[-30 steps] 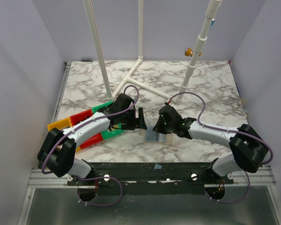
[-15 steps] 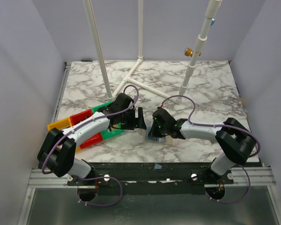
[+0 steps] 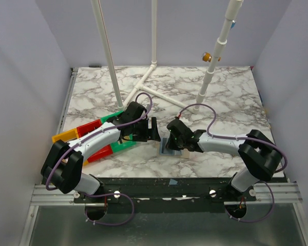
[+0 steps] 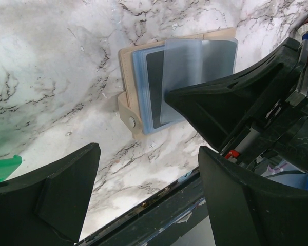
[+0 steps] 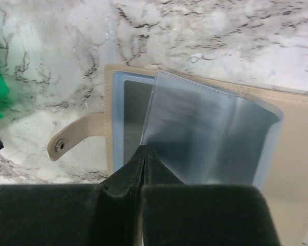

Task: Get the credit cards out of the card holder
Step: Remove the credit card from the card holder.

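Holder [image 5: 292, 148]: beige, rectangular, open and flat on marble top [image 5: 220, 31], near its front edge.
Closing tab [image 5: 74, 138] with metal snap [image 5: 60, 146]: unfastened, extended sideways from one edge, sticking up off the surface.
Inside: pale blue translucent sleeves stacked on the beige cover.
Top sleeve [image 5: 205, 138]: raised and tilted off the stack, attached at its far side, free edge pushed up by the closed fingertips of right gripper [image 5: 143, 149].
Card [image 5: 133, 118]: dark grey face visible through the sleeve beneath, fully seated, edges square with the holder.
Further cards: not distinguishable.
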Controlling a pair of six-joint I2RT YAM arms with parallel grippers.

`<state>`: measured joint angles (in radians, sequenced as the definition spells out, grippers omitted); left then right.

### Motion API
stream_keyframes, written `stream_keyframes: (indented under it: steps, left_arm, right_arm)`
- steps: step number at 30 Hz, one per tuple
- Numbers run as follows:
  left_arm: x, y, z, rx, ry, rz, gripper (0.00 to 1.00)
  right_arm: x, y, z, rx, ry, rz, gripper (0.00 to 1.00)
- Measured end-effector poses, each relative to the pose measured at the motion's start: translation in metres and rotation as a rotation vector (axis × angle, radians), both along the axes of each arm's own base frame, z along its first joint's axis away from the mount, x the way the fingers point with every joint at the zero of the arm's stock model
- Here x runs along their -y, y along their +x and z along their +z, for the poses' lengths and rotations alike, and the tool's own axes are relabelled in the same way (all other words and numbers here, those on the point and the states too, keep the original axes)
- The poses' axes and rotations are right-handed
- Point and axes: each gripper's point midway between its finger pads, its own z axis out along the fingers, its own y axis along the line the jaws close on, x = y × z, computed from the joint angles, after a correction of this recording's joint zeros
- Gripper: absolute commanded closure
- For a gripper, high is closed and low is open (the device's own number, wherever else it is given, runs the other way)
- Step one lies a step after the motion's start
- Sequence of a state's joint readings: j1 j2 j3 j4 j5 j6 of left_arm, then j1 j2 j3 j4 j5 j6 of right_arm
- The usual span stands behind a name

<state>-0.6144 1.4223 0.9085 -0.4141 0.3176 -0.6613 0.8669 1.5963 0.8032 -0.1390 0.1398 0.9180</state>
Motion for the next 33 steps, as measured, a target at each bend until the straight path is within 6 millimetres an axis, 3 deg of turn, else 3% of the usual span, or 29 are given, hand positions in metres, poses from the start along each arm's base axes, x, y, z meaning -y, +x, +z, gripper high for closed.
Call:
stream_keyframes:
  steps: [3,7,17,23,27,33]
  left_arm:
    - [0.0,0.0,0.0,0.001,0.0,-0.001,0.23]
    - [0.001,-0.001,0.0,-0.001,-0.002,-0.006,0.33]
    - [0.029,-0.003,0.01,-0.024,-0.068,-0.072,0.74]
    - [0.047,-0.001,0.0,-0.069,-0.081,-0.09,0.92]
    - [0.059,0.005,-0.01,-0.09,-0.073,-0.098,1.0]
    - [0.07,0.008,-0.03,-0.13,-0.048,-0.104,1.0]
  right_arm:
    - [0.007,0.0,0.0,0.005,-0.019,-0.023,0.99]
    - [0.016,-0.001,-0.001,0.011,-0.036,-0.053,0.99]
    - [0.033,-0.011,-0.006,0.007,-0.042,-0.099,0.99]
    - [0.04,-0.017,-0.008,-0.001,-0.037,-0.114,0.99]
    - [0.043,-0.019,-0.008,-0.002,-0.033,-0.118,0.99]
    - [0.046,-0.022,-0.005,0.002,-0.027,-0.12,0.99]
